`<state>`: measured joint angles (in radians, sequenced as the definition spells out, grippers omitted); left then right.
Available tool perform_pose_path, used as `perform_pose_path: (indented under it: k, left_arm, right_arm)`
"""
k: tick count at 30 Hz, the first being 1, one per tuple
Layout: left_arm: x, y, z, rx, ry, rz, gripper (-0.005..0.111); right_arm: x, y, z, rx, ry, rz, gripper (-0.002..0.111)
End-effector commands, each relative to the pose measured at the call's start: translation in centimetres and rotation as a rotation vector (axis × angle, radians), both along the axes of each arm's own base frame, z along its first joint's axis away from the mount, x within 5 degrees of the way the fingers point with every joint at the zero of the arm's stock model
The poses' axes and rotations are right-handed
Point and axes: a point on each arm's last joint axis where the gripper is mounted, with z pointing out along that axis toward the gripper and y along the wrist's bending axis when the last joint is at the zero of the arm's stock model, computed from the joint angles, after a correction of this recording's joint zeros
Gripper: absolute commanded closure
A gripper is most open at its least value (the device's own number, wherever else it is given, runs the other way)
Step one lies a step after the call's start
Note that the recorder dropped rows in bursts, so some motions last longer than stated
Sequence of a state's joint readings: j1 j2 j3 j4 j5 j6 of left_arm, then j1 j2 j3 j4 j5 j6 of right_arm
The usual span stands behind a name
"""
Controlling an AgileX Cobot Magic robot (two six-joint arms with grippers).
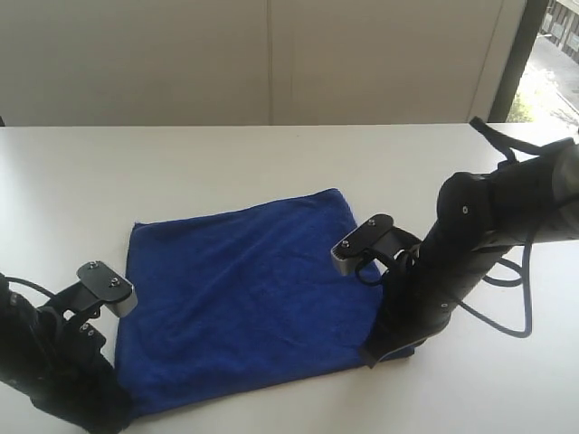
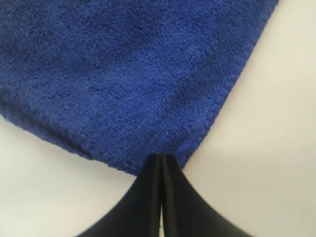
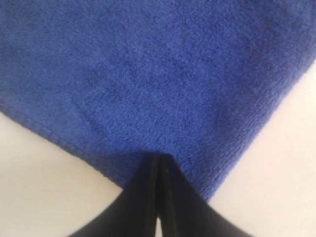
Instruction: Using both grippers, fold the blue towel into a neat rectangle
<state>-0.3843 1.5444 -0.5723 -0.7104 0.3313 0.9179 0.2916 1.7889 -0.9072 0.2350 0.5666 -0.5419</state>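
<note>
- A blue towel point(image 1: 244, 298) lies flat on the near half of a white surface point(image 1: 226, 163), roughly midway between left and right.
- The cloth looks close to square from the exterior camera, so no clear long axis can be told. It sits slightly skewed: its far edge slants, the far-right corner reaching farther away than the far-left one.
- The left claw point(image 2: 161, 160) meets the towel at its near-left corner. Its two black fingers are almost closed, and the tips rest right at the stitched hem. Whether any cloth is pinched between them cannot be told.
- The right claw point(image 3: 158, 159) is at the near-right corner, fingers squeezed tight. Its tips overlap the blue pile just inside the hem, and the corner itself is hidden behind them. Here too, a grip on the cloth cannot be confirmed.
- Both dark arms lean in from the near side, the left low at the near-left edge of the scene, the right rising toward the far right.
- A grey module point(image 1: 344, 258) sits on the right arm just beside the towel's right edge, and a black cable point(image 1: 507, 307) loops beneath that arm.
- A pale wall point(image 1: 271, 63) runs behind the surface, with a window point(image 1: 561, 45) at far right.
</note>
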Motion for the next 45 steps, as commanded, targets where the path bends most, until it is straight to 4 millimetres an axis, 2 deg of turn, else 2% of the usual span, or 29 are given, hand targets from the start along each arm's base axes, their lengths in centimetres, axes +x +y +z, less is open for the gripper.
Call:
perform_pose_path:
  k: [1, 5, 8, 11, 17, 25, 45]
  left_arm:
    - [0.1, -0.8, 2.5, -0.074, -0.020, -0.031, 0.107]
    - [0.8, -1.2, 5.3, -0.121, -0.126, -0.035, 0.107]
    - [1.4, -1.2, 6.1, -0.140, -0.190, 0.008, 0.107]
    - [1.7, -1.2, 5.1, -0.121, -0.165, 0.020, 0.107]
    - [2.0, -1.8, 2.3, -0.091, -0.053, 0.016, 0.107]
    - [1.6, -3.2, 0.3, -0.042, -0.015, -0.042, 0.107]
    - [0.9, -3.0, -0.4, -0.006, 0.049, -0.119, 0.107]
  right_arm:
    - [-0.3, 0.4, 0.5, -0.001, -0.008, 0.021, 0.108]
    - [-0.3, 0.7, 1.9, 0.016, -0.073, 0.028, 0.108]
    - [-0.1, 0.7, 2.8, 0.027, -0.131, 0.024, 0.108]
    - [0.2, 0.6, 2.8, 0.011, -0.163, 0.022, 0.108]
    - [0.3, 0.4, 1.3, -0.025, -0.116, 0.006, 0.108]
    - [0.2, 0.4, 0.7, -0.034, -0.080, 0.002, 0.108]
    - [-1.2, -0.1, -0.5, -0.055, 0.004, -0.020, 0.108]
